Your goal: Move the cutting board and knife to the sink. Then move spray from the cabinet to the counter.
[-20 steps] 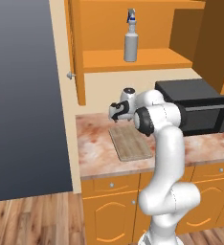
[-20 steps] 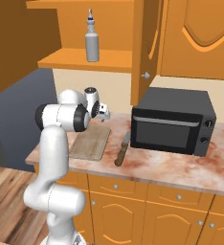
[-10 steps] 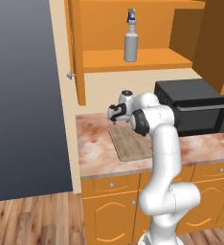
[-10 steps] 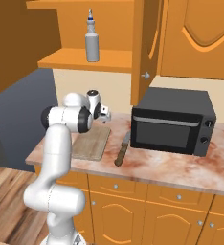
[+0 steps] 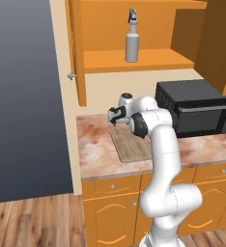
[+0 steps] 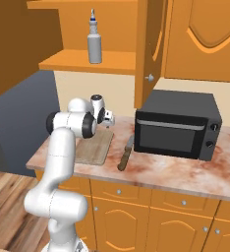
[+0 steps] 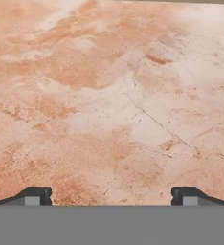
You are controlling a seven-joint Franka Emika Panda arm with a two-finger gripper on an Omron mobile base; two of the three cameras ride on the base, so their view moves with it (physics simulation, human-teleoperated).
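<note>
**Open cabinet held the spray; board and knife sat on the counter**

I had the gripper [image 7: 112, 195] spread wide with nothing between its fingertips, which stood far apart at the bottom of the hand view over bare marbled stone. From the base cameras I saw the hand poised over the far left part of the counter [image 5: 98, 154], at the far end of the cutting board [image 5: 130, 145].

Nearest me, the cutting board lay flat on the counter, its long side running from near to far. Just to its right, in the right base view, I saw the knife [image 6: 125, 154] lying on the stone, brown handle toward me and blade pointing away, close beside the board but apart from it. Farther right stood a black microwave [image 6: 178, 130] with its door closed, against the wall.

Above and beyond all this, the cabinet [image 5: 148, 60] hung with its doors swung open. On its inner shelf I saw a single item: the spray [image 5: 131, 42], upright, pale grey body with its blue-tipped nozzle on top, standing toward the middle of the shelf.
</note>
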